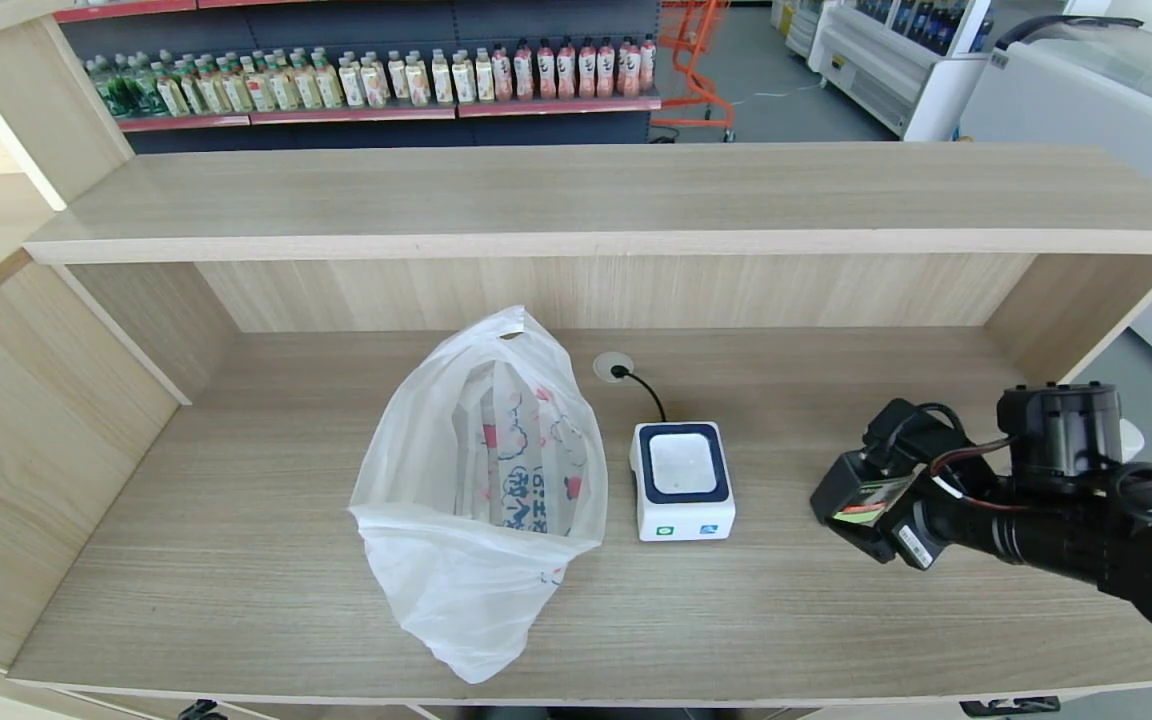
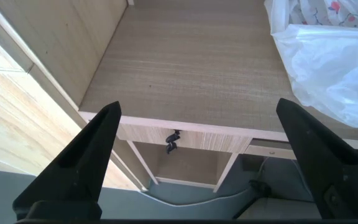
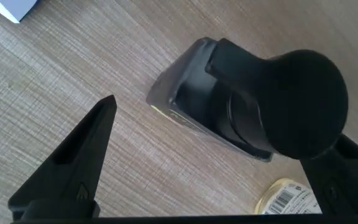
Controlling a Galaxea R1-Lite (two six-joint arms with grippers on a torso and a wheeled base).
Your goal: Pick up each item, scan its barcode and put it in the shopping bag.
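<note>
A white plastic shopping bag (image 1: 481, 500) stands open at the middle of the counter with a printed pattern and nothing inside; its edge (image 2: 328, 68) also shows in the left wrist view. Just to its right sits the white scanner (image 1: 684, 480) with a dark-framed window. At the counter's right, my right gripper (image 1: 861, 505) (image 3: 219, 124) is open, its fingers (image 3: 86, 162) straddling a dark grey and black item (image 3: 216, 106) with a rounded black end. My left gripper (image 2: 199, 106) is open and empty above the counter's front left edge.
A cream item with a barcode label (image 3: 284, 198) lies close to the dark item. The scanner's cable (image 1: 646, 390) runs to a hole in the counter. Wooden walls (image 1: 56, 400) close in the left, back and right sides.
</note>
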